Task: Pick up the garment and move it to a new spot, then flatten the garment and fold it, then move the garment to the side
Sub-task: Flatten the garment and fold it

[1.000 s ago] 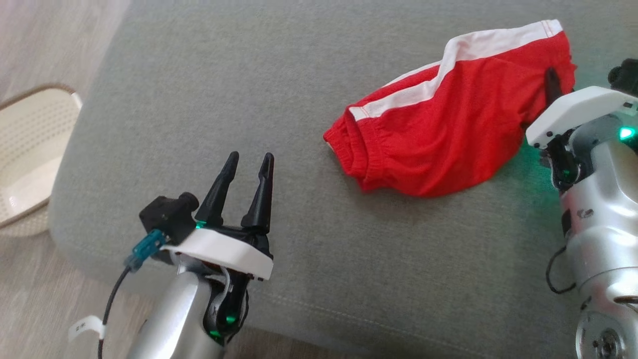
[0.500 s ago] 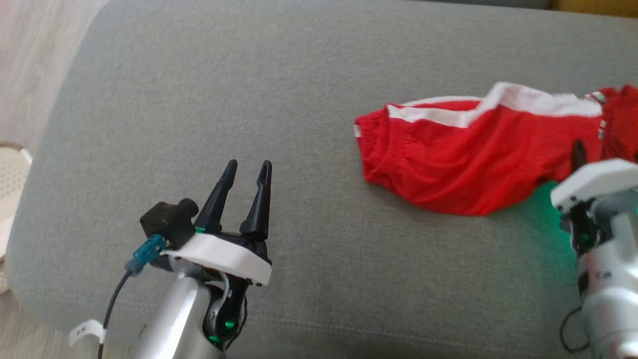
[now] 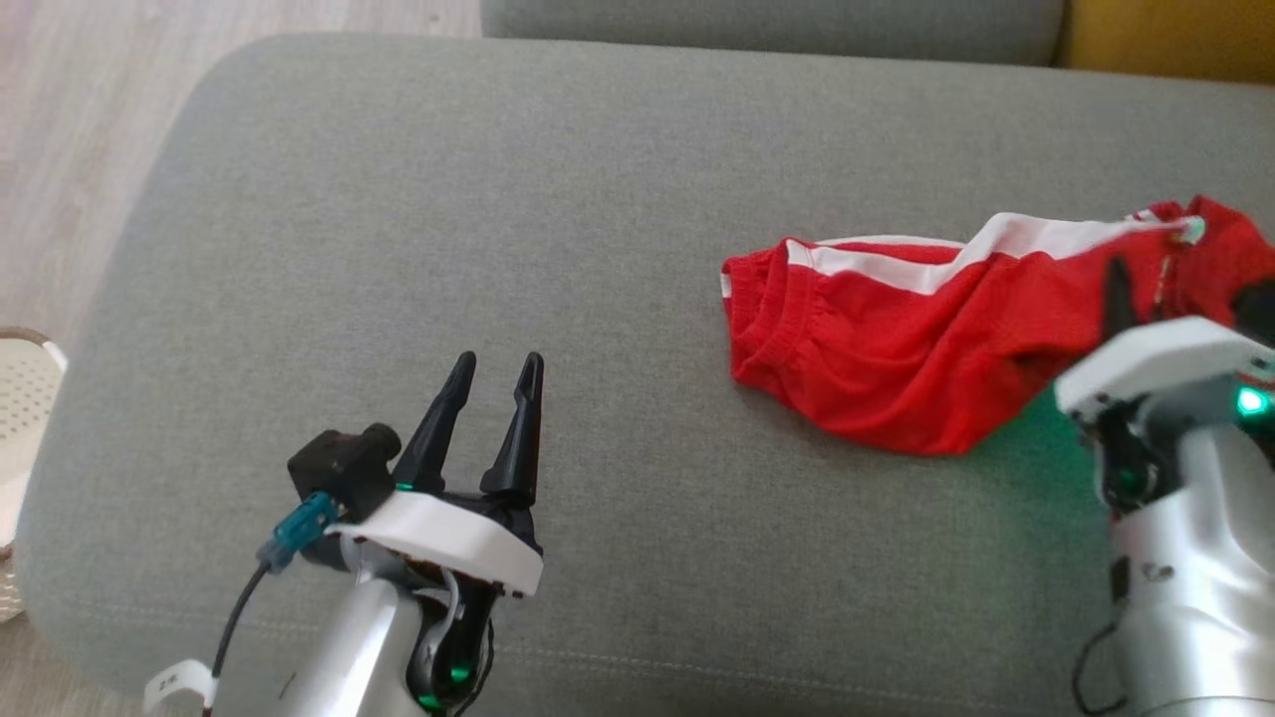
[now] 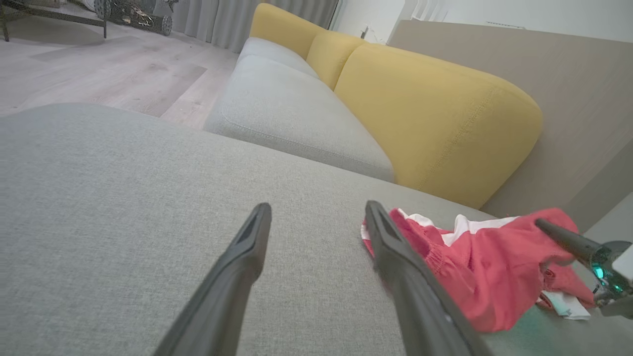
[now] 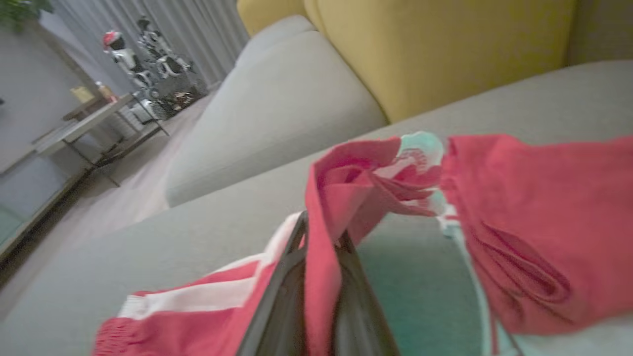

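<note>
Your right gripper (image 5: 320,237) is clamped on the red garment (image 3: 896,368): light, limp cloth, it'll sag and bunch. Your left gripper (image 3: 495,368) hangs spread, empty; go for the gathered edge (image 3: 772,334).

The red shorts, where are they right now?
In the head view the red shorts lie on the right side of the grey cushion, one edge pinched in the right gripper; the open left gripper sits apart at lower left.
</note>
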